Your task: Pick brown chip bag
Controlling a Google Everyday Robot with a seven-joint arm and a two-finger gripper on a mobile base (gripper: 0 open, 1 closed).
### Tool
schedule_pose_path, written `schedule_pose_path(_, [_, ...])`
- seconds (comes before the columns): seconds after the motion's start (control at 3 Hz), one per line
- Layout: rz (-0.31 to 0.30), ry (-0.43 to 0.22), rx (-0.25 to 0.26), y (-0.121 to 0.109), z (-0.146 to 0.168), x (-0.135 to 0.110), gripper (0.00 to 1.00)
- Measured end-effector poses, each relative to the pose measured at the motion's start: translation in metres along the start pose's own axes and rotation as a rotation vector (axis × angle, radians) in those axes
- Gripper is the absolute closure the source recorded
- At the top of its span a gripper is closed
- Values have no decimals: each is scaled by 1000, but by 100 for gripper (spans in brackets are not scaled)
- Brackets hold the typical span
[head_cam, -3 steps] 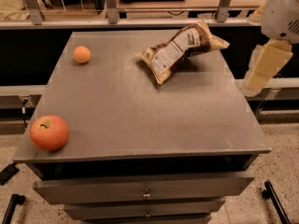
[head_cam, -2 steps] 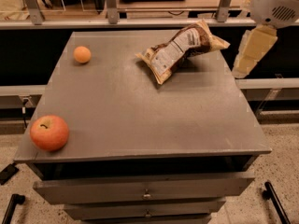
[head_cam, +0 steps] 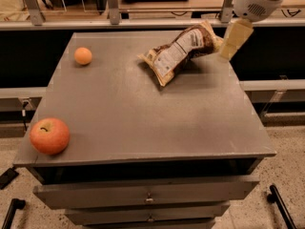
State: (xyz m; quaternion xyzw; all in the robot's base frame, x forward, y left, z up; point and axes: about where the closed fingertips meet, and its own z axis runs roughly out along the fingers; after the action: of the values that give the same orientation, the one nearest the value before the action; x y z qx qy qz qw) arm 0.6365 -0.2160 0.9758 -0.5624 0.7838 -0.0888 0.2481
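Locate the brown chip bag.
In the camera view, the crinkled dark-brown foil chip bag lies at the grey table's far right; the cream gripper hangs beside its right end.

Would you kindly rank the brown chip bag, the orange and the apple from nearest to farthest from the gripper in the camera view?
From the gripper, at the far right edge of the table:
1. brown chip bag, just beside it, back right.
2. orange, back left.
3. apple, front left corner.
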Motion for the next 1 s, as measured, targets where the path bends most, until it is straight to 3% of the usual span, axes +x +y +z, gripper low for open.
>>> schedule_pose_path(0.33, [50, -10, -2, -13, 33, 3, 0])
schedule_pose_path(1.0, [78, -31, -56, -12, 92, -13, 0])
